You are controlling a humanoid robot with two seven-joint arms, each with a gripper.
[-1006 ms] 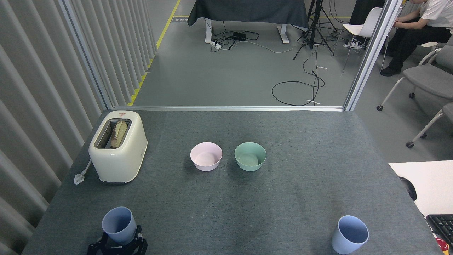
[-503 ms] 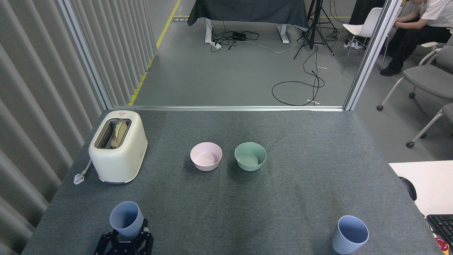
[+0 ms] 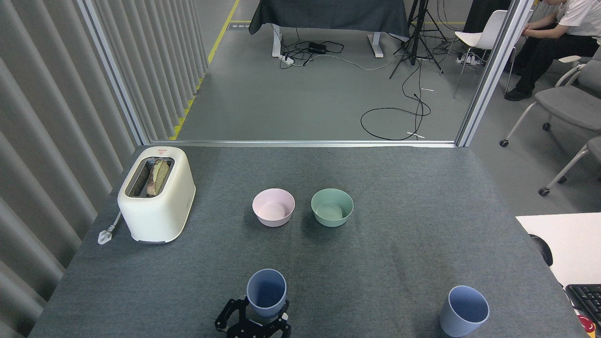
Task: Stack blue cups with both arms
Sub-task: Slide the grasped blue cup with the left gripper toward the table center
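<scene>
Cup [image 3: 266, 291] in the left gripper [image 3: 253, 321], near the front edge of the table [image 3: 375, 263], mouth up, black fingers [image 3: 224, 319] wrapped around its lower body. Only the base is caught, so most of the cup rides above the grip, and any sideways jolt could tip it or let it slide out. The second cup [image 3: 464, 310] stands alone far off to the right, close to the table's front corner, well apart from the held one. The right arm isn't in sight at all, so there's nothing to say about its gripper.

Trouble I'd watch for: that right-hand cup sits near the edge, and a clumsy approach could knock it off the table. The tapered shapes must line up rim to base; come in tilted and one jams or topples the other. Further back, the pink bowl [image 3: 273, 207] and green bowl [image 3: 332, 207] sit side by side, out of harm's way unless the carry swings wide. The toaster [image 3: 156, 193], far left, looks safely clear.
</scene>
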